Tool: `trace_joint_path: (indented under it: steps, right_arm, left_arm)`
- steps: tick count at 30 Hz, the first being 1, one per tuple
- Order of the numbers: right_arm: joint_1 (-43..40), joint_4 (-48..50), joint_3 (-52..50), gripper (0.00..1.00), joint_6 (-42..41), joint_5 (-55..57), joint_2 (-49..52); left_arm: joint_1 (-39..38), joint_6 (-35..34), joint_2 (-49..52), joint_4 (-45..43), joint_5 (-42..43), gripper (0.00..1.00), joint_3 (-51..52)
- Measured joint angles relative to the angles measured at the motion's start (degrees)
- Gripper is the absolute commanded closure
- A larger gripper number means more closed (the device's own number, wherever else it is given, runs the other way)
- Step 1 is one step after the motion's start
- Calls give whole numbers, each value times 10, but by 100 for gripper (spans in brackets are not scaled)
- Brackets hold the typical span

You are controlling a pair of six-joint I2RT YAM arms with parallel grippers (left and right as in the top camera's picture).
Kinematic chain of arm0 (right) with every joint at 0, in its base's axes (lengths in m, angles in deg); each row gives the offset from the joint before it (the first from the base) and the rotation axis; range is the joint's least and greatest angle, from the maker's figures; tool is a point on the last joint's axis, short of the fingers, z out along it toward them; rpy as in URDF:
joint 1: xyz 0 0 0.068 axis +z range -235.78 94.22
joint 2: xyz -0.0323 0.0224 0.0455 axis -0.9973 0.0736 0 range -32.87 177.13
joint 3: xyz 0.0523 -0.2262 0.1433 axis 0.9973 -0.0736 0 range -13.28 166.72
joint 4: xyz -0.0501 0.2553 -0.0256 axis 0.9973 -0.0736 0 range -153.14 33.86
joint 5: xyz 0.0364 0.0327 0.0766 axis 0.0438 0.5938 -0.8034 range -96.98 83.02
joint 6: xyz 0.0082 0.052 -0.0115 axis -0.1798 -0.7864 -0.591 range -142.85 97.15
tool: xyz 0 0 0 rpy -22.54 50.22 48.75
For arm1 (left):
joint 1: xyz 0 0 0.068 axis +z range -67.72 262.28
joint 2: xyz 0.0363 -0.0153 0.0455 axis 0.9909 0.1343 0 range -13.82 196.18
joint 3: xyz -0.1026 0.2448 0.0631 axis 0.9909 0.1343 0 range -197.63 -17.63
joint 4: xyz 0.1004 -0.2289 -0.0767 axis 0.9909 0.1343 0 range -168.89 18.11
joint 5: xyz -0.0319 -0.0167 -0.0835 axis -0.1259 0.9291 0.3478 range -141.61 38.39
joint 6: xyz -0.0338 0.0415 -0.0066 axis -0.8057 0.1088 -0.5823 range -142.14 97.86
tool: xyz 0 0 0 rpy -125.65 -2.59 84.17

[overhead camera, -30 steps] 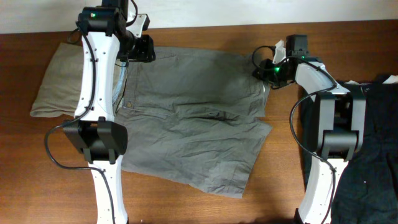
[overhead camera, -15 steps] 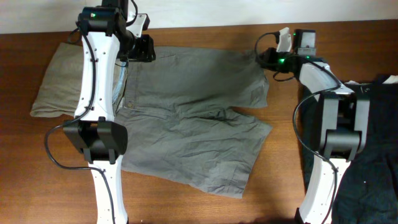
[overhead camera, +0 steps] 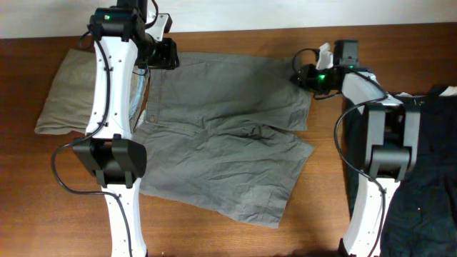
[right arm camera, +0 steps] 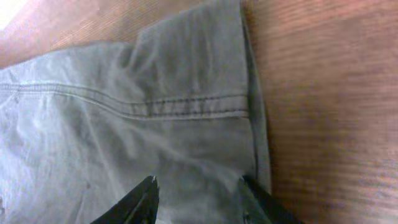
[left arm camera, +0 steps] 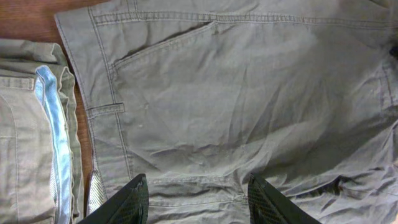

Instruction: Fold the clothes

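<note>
The grey shorts lie spread out and wrinkled mid-table, waistband to the left and legs to the right. My left gripper is open over the far waistband corner; the left wrist view shows its fingers wide apart above the shorts, near a pocket seam. My right gripper is open over the far leg's hem corner; the right wrist view shows its fingers apart over the stitched hem. Neither holds cloth.
Folded khaki-beige shorts lie at the far left, touching the grey waistband; they also show in the left wrist view with a pale blue strip. A black garment lies at the right edge. Bare wood lies beside the hem.
My right gripper swung toward the table's back edge, then came back forward over the hem corner. The far leg now lies a little flatter and further right. The left arm hardly moved.
</note>
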Motion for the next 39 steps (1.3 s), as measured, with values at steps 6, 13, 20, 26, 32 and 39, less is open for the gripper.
trace_joint_path:
  steps: [6,13,20,26,32,39]
  right_arm:
    - [-5,42,4,51,-1,-5,6]
    - [-25,39,18,50,-4,-2,7]
    - [4,30,20,64,-5,22,17]
    - [-1,43,24,64,-6,16,23]
    - [-18,45,46,85,-7,-23,24]
    - [-18,7,47,76,-8,-26,24]
  left_arm:
    - [0,0,0,2,0,48,0]
    - [0,0,0,0,0,48,0]
    - [0,0,0,1,0,48,0]
    - [0,0,0,2,0,45,0]
    - [0,2,0,1,0,44,0]
    - [0,2,0,-1,0,44,0]
